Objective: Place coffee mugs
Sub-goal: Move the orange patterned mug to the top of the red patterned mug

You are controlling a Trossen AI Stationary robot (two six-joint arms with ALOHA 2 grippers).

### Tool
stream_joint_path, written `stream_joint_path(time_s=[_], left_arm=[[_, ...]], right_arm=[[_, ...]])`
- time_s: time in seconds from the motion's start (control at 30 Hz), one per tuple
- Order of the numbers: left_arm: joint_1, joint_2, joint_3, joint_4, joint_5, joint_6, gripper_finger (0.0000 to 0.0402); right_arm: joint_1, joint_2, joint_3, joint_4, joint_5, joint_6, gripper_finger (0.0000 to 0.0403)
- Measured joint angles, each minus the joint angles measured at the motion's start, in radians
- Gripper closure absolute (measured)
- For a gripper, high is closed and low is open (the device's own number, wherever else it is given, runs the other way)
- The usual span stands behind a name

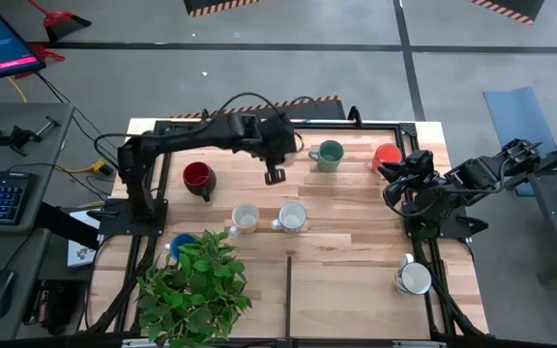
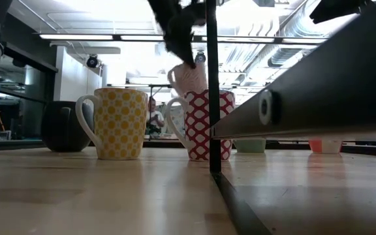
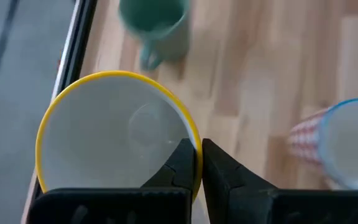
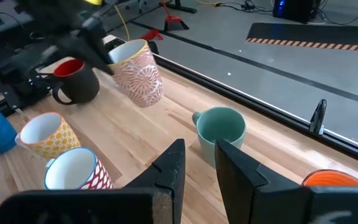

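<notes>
My left gripper (image 1: 276,166) hangs over the table's far middle, shut on a pink-and-white patterned mug with a yellow rim (image 4: 138,73), which is lifted above the table (image 2: 189,77). My right gripper (image 1: 393,180) is open and empty at the far right, beside the orange mug (image 1: 387,155). The green mug (image 1: 329,155), the dark red mug (image 1: 198,178), the yellow-dotted mug (image 1: 245,218), the red-patterned mug (image 1: 292,217), the blue mug (image 1: 182,244) and a white mug (image 1: 414,278) stand on their bases on the table. My left gripper pinches the mug's yellow rim (image 3: 196,148), with one finger (image 3: 180,163) inside the mug and the other outside. The fingers come from above. The mug hangs below them, tilted and clear of the table.
A leafy potted plant (image 1: 196,288) stands at the near left and partly hides the blue mug. A black frame rail (image 2: 292,98) runs along the table's right side. Bare wood shows in the near middle (image 1: 346,290).
</notes>
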Motion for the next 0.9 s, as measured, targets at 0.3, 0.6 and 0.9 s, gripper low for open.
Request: stream_joint_path(time_s=[0.3, 0.6, 0.9], left_arm=[[-0.151, 0.000, 0.023, 0.019, -0.036, -0.003, 0.0401], [-0.229, 0.009, 0.023, 0.031, -0.047, -0.010, 0.0401], [-0.269, 0.009, 0.023, 0.162, -0.006, 0.000, 0.0401]], right_arm=[[0.000, 0.001, 0.000, 0.012, -0.003, 0.000, 0.0331], [0.000, 0.001, 0.000, 0.020, -0.005, 0.000, 0.0331], [0.000, 0.001, 0.000, 0.025, -0.007, 0.000, 0.0331]])
